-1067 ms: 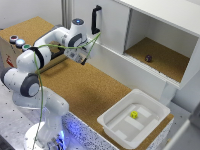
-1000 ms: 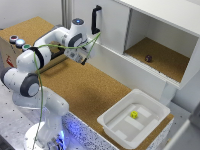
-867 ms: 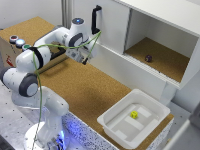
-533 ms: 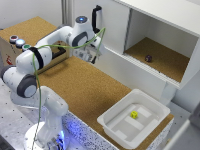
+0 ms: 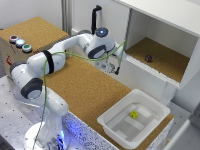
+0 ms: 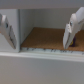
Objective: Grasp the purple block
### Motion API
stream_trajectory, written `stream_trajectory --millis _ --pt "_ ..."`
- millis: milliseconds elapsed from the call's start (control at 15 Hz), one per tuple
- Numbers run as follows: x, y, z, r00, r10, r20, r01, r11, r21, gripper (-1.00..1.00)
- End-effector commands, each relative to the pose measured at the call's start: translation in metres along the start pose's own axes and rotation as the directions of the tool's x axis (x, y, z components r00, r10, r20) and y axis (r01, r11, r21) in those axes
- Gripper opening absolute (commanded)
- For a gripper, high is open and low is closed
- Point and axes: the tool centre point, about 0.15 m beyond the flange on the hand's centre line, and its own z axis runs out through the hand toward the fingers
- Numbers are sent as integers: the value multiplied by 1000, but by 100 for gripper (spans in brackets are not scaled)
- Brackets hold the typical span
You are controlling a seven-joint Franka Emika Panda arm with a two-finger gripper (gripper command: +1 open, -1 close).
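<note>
The purple block [image 5: 148,58] is a tiny dark cube on the cork floor inside the open white cabinet compartment [image 5: 165,62], toward the exterior view's right. My gripper [image 5: 118,67] hangs just outside that compartment's front edge, to the exterior view's left of the block and well apart from it. In the wrist view my gripper [image 6: 41,45] is open with nothing between its fingers [image 6: 70,31]. Between them I see the compartment's cork floor [image 6: 42,37]. That view is blurred, but the block shows in it beside the right finger's tip.
A white bin [image 5: 150,126] at the front right holds a small yellow-green block [image 5: 134,114]. A cork-topped table [image 5: 90,90] lies under the arm. A box with coloured buttons [image 5: 18,42] stands at the left. A white wall [image 5: 145,77] runs below the compartment.
The arm has swung toward the exterior view's right, carrying the gripper from over the cork table to the front of the cabinet compartment. The blocks have not moved.
</note>
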Motion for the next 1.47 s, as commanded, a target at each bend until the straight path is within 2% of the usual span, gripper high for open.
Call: stream_trajectory --millis 0,200,467,800,1133,1267,1400 --pt "78 58 40 994 90 58 -92 995 26 100" --pt "91 79 71 984 164 77 -168 984 54 100" --pt "101 99 97 978 190 82 -194 980 51 100" --pt "116 100 129 988 123 97 -127 991 37 100" --pt "123 103 165 990 97 102 -102 994 49 100" --pt "127 108 176 988 105 113 -115 989 88 100" --pt "134 107 185 989 95 115 -105 991 87 100"
